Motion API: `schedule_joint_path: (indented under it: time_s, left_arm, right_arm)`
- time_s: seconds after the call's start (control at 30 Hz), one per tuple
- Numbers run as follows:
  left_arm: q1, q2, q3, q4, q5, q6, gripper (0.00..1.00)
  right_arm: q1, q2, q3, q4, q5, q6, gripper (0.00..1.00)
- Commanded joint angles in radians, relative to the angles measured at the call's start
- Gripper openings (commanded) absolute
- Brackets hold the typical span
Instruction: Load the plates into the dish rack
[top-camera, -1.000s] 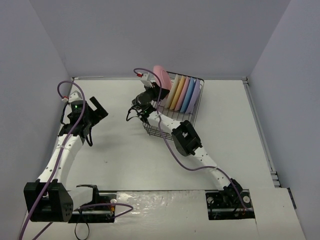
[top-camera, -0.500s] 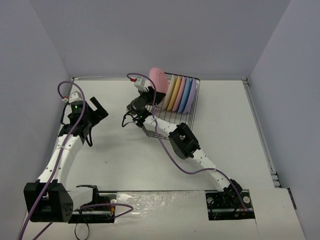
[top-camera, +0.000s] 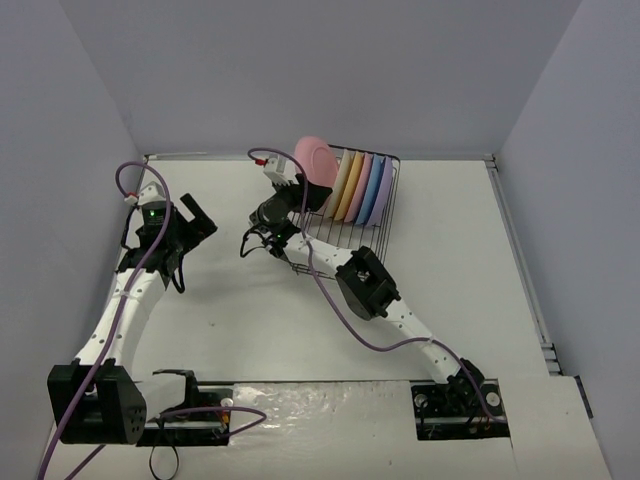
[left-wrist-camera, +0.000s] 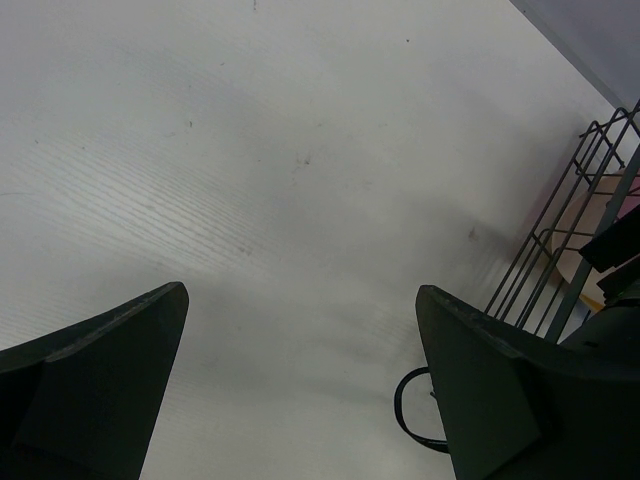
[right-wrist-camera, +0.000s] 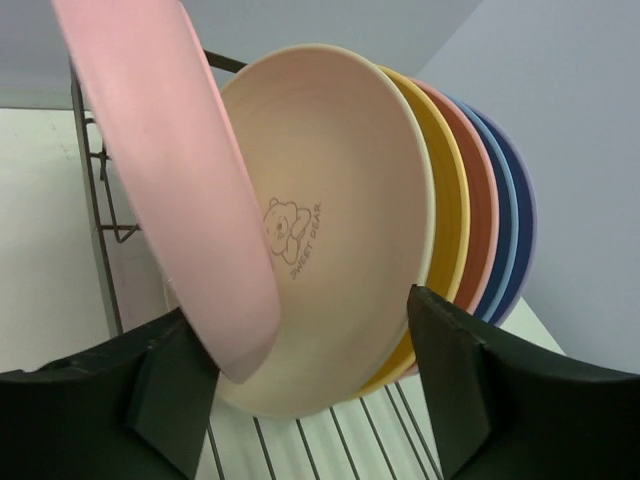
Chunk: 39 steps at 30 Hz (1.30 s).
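At the left end of the dish rack, the right gripper has just been opened off the last pink plate, now left standing tilted just before the cream plate, so all six are judged loaded.

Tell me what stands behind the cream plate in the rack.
Behind the cream plate stand, rims only showing, a yellow-orange plate, a pink plate, a blue plate and a lavender plate. Their faces are covered.
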Motion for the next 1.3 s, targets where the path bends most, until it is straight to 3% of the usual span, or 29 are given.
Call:
schedule_joint_path:
  time_s: [0.0,0.47,0.67,0.73,0.9,1.07,1.27]
  left_arm:
    - [0.006,-0.006,0.021,0.061,0.007,0.017,0.97]
    - [0.006,-0.007,0.022,0.061,0.027,0.025,0.97]
    - [0.006,0.009,0.028,0.054,0.028,0.028,0.97]
    - [0.006,0.016,0.031,0.059,0.031,0.028,0.97]
    - [0.006,0.031,0.044,0.056,0.033,0.031,0.97]
    - [0.006,0.037,0.044,0.059,0.04,0.03,0.97]
    - [0.006,0.037,0.041,0.062,0.049,0.028,0.97]
  right_arm:
    - [0.039,-0.16,-0.021,0.407,0.355,-0.015,0.76]
    - [0.063,-0.135,0.034,0.511,0.357,-0.082,0.93]
    - [0.039,-0.163,0.075,0.428,0.352,-0.059,0.99]
    - [0.029,-0.206,0.03,0.445,0.353,-0.061,0.99]
    - [0.03,-0.258,-0.093,0.545,0.357,-0.114,0.87]
    - [0.061,-0.243,-0.115,0.666,0.357,-0.218,0.92]
    - [0.083,-0.202,-0.074,0.653,0.357,-0.228,0.96]
